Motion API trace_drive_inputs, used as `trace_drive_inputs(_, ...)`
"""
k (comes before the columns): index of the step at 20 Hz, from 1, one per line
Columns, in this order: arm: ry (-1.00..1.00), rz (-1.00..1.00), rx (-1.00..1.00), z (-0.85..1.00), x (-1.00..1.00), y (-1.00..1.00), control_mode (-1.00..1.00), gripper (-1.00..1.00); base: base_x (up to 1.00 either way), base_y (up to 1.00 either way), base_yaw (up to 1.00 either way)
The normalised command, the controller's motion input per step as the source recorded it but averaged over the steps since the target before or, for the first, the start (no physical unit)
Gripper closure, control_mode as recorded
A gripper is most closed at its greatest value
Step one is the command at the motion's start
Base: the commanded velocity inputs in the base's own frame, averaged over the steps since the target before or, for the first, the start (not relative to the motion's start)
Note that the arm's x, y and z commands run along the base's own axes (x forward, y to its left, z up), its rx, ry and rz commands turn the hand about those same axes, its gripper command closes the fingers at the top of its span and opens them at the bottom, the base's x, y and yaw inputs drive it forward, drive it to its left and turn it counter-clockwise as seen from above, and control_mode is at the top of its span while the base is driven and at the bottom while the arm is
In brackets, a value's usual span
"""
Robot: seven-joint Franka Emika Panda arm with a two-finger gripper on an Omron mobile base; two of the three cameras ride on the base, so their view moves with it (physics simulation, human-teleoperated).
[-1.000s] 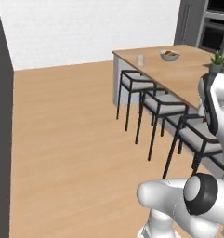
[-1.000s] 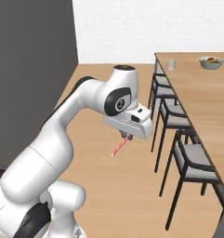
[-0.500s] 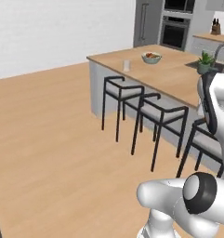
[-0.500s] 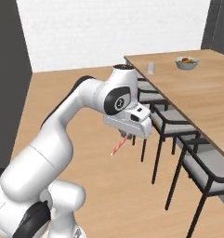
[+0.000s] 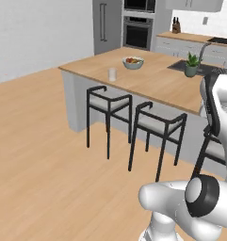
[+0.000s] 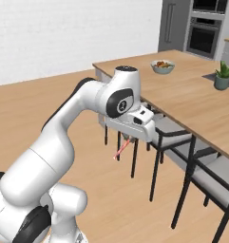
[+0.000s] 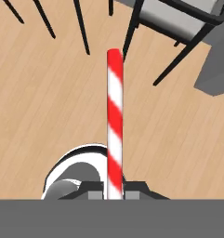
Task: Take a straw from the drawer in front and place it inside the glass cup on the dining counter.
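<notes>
Looking from the left base view, you have the dining counter [image 5: 157,77] ahead with the glass cup [image 5: 112,74] standing near its front corner, a fruit bowl [image 5: 133,62] beyond the cup and a potted plant [image 5: 191,64] well apart from it toward the far side. Black stools [image 5: 108,101] are tucked under the counter edge below the cup. You are well short of the counter, so the cup is probably out of reach until the base closes in.

From the right base view, the gripper [image 6: 128,141] hangs short of the counter, above the height of its top, with the straw [image 6: 122,148] slanting down out of it. Keep the arm up as you approach: lower down, the straw or hand could strike the counter edge or a stool back.

In the hand view, the straw [image 7: 115,125] runs straight out from between the finger tips, which are clamped on its near end. Your grip sits at one end, so the long free length can swing or pivot on any bump. The cup is small and light; a tilted or off-centre entry may tip it or make the straw skid off the rim. Lower it upright over the cup's middle.
</notes>
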Motion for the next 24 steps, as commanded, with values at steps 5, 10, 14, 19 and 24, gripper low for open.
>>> trace_drive_inputs(5, 0.00, 0.00, 0.00, 0.00, 0.00, 0.00, 1.00, 1.00, 1.00, 1.00, -0.45)
trace_drive_inputs(10, 0.00, 0.00, 0.00, 0.00, 0.00, 0.00, 1.00, 1.00, 1.00, 1.00, -0.46)
trace_drive_inputs(14, 0.00, 0.00, 0.00, 0.00, 0.00, 0.00, 1.00, 1.00, 1.00, 1.00, -0.43)
trace_drive_inputs(19, 0.00, 0.00, 0.00, 0.00, 0.00, 0.00, 1.00, 1.00, 0.99, 1.00, -0.41)
trace_drive_inputs(24, 0.00, 0.00, 0.00, 0.00, 0.00, 0.00, 1.00, 1.00, 0.80, 1.00, -0.39)
